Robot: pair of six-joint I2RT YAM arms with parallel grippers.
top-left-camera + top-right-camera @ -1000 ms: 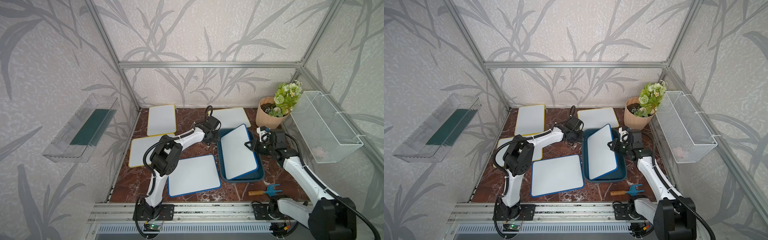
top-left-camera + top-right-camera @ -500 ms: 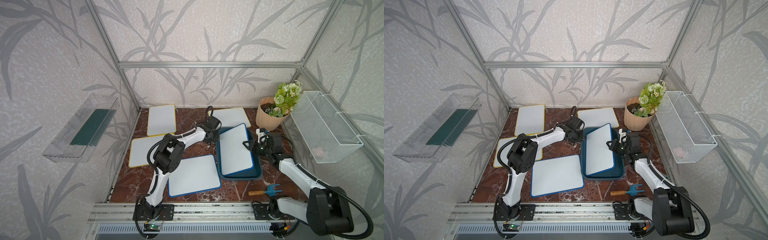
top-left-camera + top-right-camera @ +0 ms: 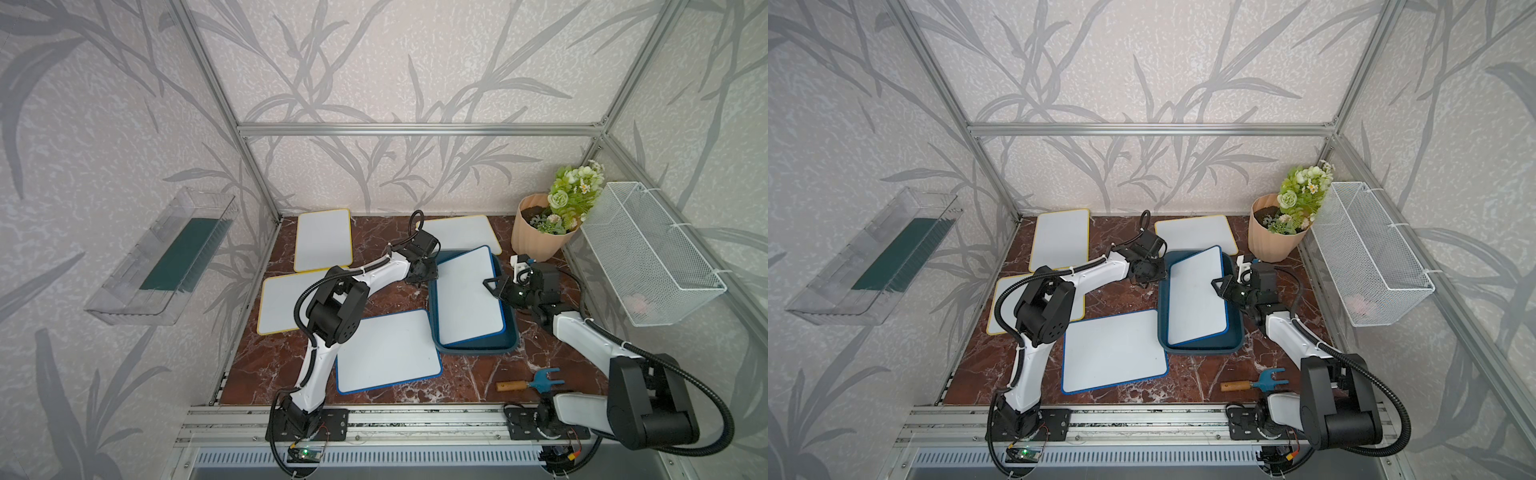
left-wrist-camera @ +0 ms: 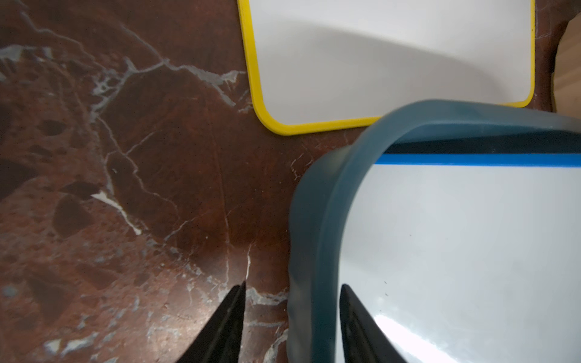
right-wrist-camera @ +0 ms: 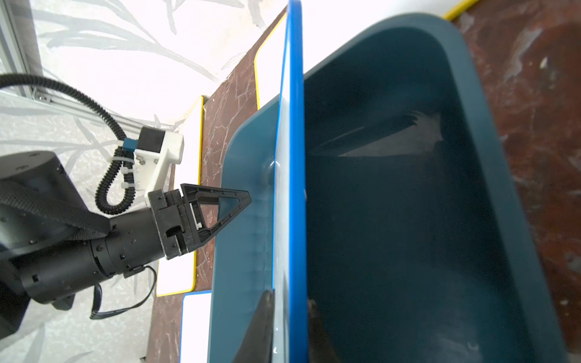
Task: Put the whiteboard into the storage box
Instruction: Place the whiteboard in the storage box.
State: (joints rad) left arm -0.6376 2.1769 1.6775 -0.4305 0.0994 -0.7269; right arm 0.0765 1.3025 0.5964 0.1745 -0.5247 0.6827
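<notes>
Garden fork (image 3: 532, 384) lies by the near right corner of the surface (image 3: 478, 378), beside a blue-rimmed board (image 3: 386, 353) lying flat at the near edge. Behind them, toward the right edge, the storage box (image 3: 473, 349) holds the whiteboard (image 3: 467, 297) tilted, its right edge raised where the right pincer (image 3: 490, 284) has a finger on either side, though I cannot tell whether they pinch it. The left pincer (image 3: 422, 276) is spread astride the box's left wall, and farther back three yellow-rimmed boards (image 3: 324, 239) lie flat and a flower pot (image 3: 536, 237) stands in the far right corner.
</notes>
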